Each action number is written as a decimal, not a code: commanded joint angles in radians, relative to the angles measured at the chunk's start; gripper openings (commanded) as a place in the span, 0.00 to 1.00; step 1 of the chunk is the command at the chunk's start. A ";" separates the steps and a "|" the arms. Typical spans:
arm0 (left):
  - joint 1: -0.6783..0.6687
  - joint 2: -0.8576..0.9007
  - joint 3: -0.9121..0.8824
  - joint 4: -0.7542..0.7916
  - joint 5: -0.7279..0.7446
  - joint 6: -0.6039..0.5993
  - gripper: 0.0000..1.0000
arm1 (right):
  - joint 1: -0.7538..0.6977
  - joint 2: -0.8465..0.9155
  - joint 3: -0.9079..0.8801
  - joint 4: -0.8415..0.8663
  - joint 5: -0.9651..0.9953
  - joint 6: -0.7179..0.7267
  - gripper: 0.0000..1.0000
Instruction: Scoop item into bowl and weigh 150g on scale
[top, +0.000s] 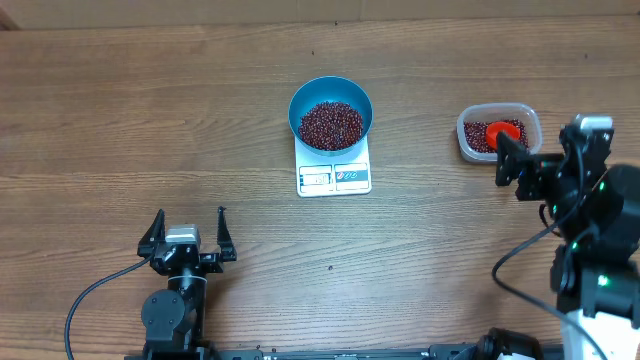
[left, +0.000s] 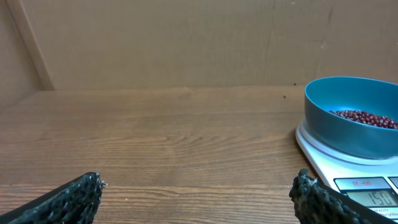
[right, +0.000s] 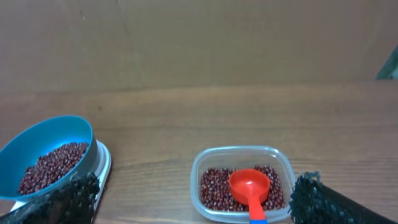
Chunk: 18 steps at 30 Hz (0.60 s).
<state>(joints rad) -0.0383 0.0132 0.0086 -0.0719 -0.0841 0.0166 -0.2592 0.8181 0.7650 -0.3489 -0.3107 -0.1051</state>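
Dark red-brown beans (top: 331, 124) heaped in blue bowl (top: 297, 105), on white scale (top: 334, 178), left gripper (top: 190, 215) and right gripper (top: 503, 160) spread apart

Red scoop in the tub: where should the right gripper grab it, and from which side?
Grip the scoop by its handle, not the cup. The cup lies open side up on the beans in the clear tub; the handle points at the near rim, toward the open right gripper. Probably come from that near side, jaws straddling the handle.
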 joint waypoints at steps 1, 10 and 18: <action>0.005 -0.009 -0.004 0.002 -0.011 -0.013 1.00 | 0.011 -0.076 -0.086 0.065 -0.006 0.003 1.00; 0.005 -0.009 -0.004 0.002 -0.011 -0.013 1.00 | 0.068 -0.219 -0.370 0.442 0.002 0.005 1.00; 0.005 -0.009 -0.004 0.002 -0.011 -0.013 0.99 | 0.097 -0.275 -0.537 0.667 0.002 0.011 1.00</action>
<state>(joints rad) -0.0383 0.0132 0.0086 -0.0719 -0.0841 0.0166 -0.1703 0.5648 0.2642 0.2722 -0.3107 -0.1040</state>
